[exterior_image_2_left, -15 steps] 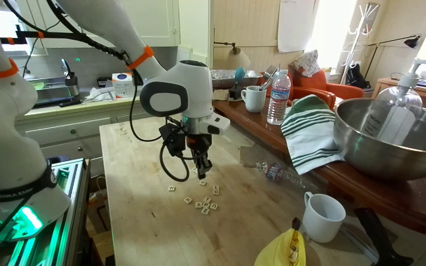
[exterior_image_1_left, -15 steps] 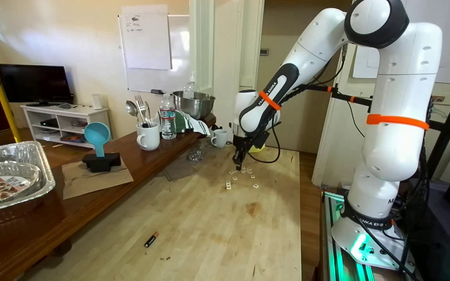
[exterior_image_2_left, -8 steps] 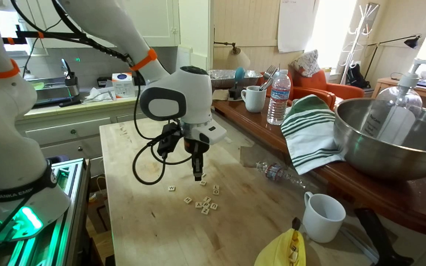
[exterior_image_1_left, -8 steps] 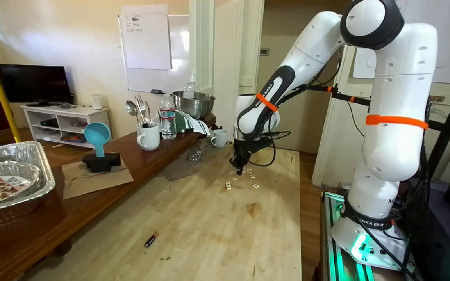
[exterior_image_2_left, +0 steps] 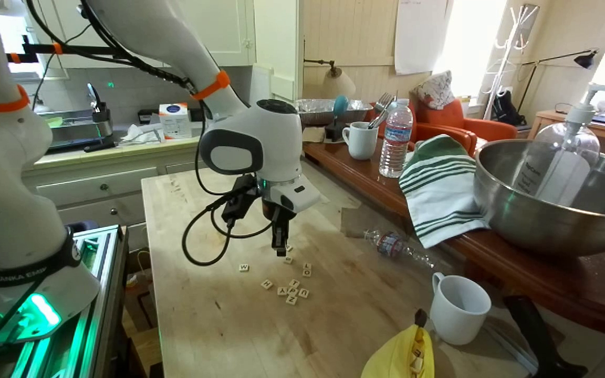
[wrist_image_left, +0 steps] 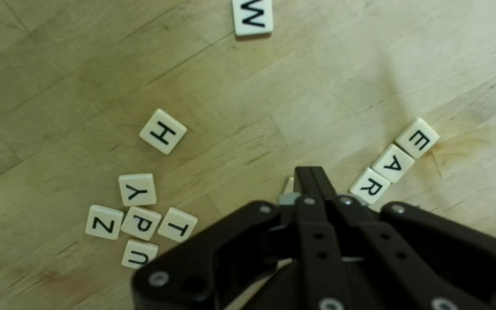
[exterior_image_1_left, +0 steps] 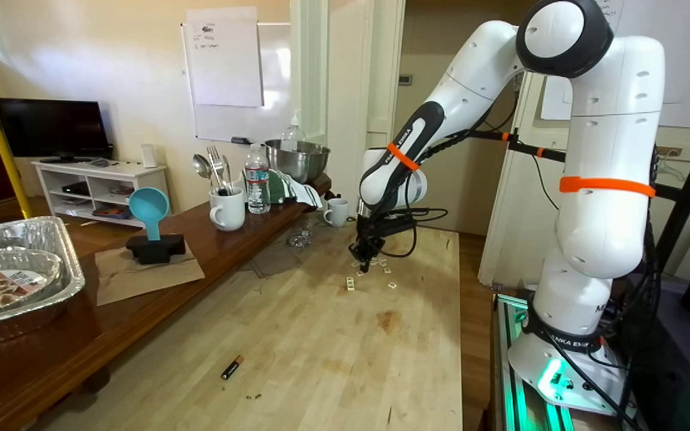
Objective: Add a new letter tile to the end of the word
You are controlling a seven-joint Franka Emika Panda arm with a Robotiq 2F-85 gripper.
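The Robotiq gripper (wrist_image_left: 311,169) is hanging low over the wooden tabletop (exterior_image_1_left: 321,359), its two fingers (wrist_image_left: 305,185) pressing together with no gap showing and gripping nothing that I am seeing. Whether the tips are touching the wood, I cannot tell. Near them, on the right of the wrist view, the word EAR (wrist_image_left: 393,163) is lying in a slanting row, its three cream letter tiles touching edge to edge, with the R tile (wrist_image_left: 370,186) sitting nearest the fingers. A pale tile edge (wrist_image_left: 289,185) is peeking out at the fingers' other side, its letter hiding from me.

Well apart, the Y tile (wrist_image_left: 137,189), Z tile (wrist_image_left: 104,222), T tile (wrist_image_left: 178,224) and U tile (wrist_image_left: 140,253) are clustering around the P tile (wrist_image_left: 141,223). The H tile (wrist_image_left: 162,131) and W tile (wrist_image_left: 252,16) are each lying alone.

In an exterior view, the L tile (exterior_image_2_left: 307,266) and O tile (exterior_image_2_left: 306,273) are resting together. A yellow pouch (exterior_image_2_left: 393,357) is gaping beside a white mug (exterior_image_2_left: 460,310), and a plastic water bottle (exterior_image_2_left: 389,245) is lying on its side.
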